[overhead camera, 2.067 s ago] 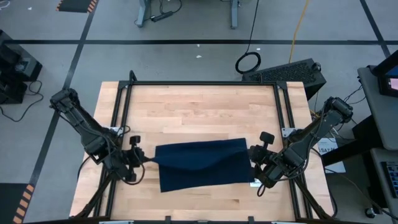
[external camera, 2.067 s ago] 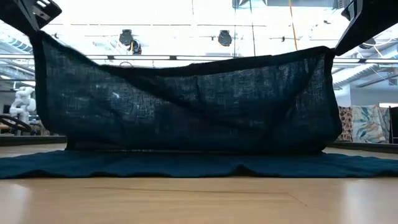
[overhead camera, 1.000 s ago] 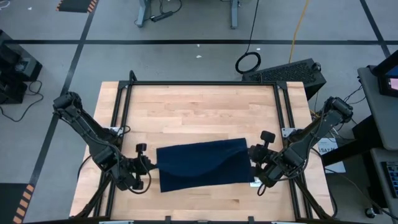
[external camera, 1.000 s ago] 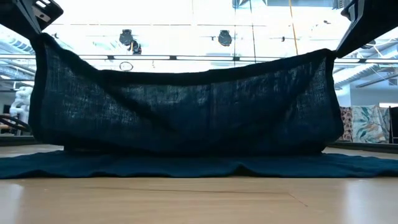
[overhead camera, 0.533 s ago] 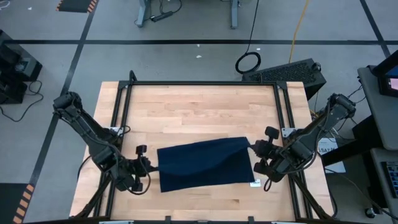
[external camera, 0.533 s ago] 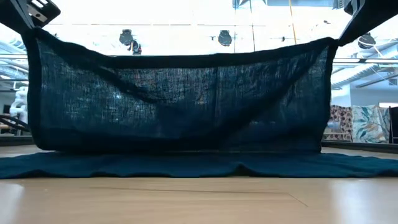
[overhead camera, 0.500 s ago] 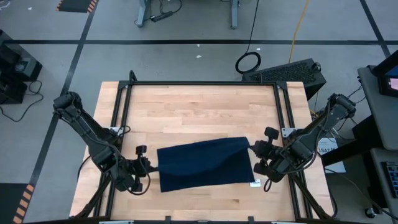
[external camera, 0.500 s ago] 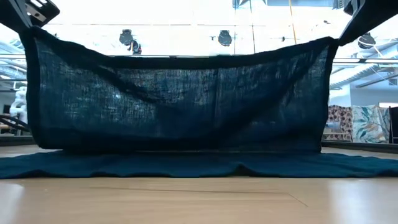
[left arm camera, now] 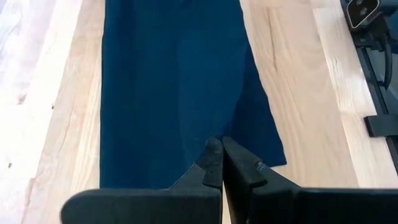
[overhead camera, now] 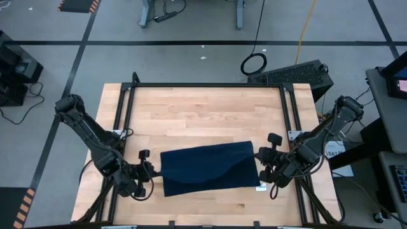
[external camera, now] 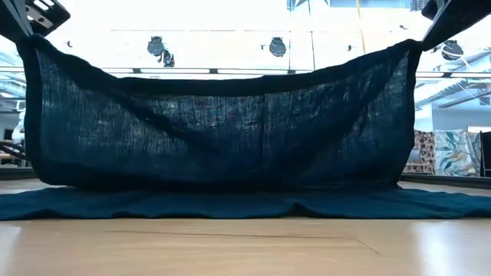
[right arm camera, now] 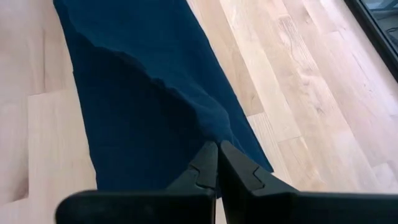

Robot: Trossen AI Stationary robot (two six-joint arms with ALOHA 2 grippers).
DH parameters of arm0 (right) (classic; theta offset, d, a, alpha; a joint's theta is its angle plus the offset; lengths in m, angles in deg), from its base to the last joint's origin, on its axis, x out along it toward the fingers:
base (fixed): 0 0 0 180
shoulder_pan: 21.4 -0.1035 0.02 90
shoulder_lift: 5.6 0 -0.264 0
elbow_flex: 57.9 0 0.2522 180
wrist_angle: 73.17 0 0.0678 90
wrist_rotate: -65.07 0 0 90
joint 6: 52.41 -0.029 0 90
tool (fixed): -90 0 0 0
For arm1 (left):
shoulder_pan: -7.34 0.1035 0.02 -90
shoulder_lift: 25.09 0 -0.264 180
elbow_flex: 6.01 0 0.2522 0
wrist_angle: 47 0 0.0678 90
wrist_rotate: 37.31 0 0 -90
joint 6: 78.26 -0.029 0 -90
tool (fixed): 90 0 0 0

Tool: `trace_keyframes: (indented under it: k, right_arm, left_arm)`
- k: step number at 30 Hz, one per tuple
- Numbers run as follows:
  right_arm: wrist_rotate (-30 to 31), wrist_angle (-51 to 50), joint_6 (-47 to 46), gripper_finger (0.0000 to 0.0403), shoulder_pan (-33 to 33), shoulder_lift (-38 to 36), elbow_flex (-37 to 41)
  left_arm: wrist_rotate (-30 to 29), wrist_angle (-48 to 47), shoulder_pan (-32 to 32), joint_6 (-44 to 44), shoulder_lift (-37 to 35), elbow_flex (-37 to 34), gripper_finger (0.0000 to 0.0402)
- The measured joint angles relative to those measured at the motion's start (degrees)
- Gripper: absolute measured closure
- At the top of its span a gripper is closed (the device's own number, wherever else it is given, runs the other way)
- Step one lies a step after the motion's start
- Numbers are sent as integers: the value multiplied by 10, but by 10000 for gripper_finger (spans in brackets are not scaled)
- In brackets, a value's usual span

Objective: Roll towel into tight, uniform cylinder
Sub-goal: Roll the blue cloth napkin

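Two sets of jaws are clenched on cloth: my left gripper pinches one corner of the towel, and my right gripper pinches the opposite corner of the same long edge, fingers pressed flat together with fabric trapped between. From the table-level camera, that held edge hangs between them as a sagging curtain, while the other half of the towel lies flat on the tabletop near its front edge. I judge the cloth light, limp and thin, light showing through its weave. It will droop wherever unsupported, so corner holds with even tension suit it best; slack in the middle could roll up unevenly.
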Motion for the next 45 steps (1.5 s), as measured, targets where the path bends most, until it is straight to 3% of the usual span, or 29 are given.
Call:
trace_keyframes:
  k: [9,27,34,38,45]
  right_arm:
    - [0,-21,3,403,0,0,0]
    - [2,-39,0,403,0,0,0]
    - [2,-39,0,403,0,0,0]
    - [3,-39,1,403,0,0,0]
    - [3,-39,1,403,0,0,0]
  left_arm:
    - [8,1,-1,1,34,0,400]
    - [23,43,-1,0,34,0,400]
    - [56,66,-3,1,35,0,399]
    - [56,84,-6,2,35,0,370]
    - [60,104,-6,16,36,0,273]
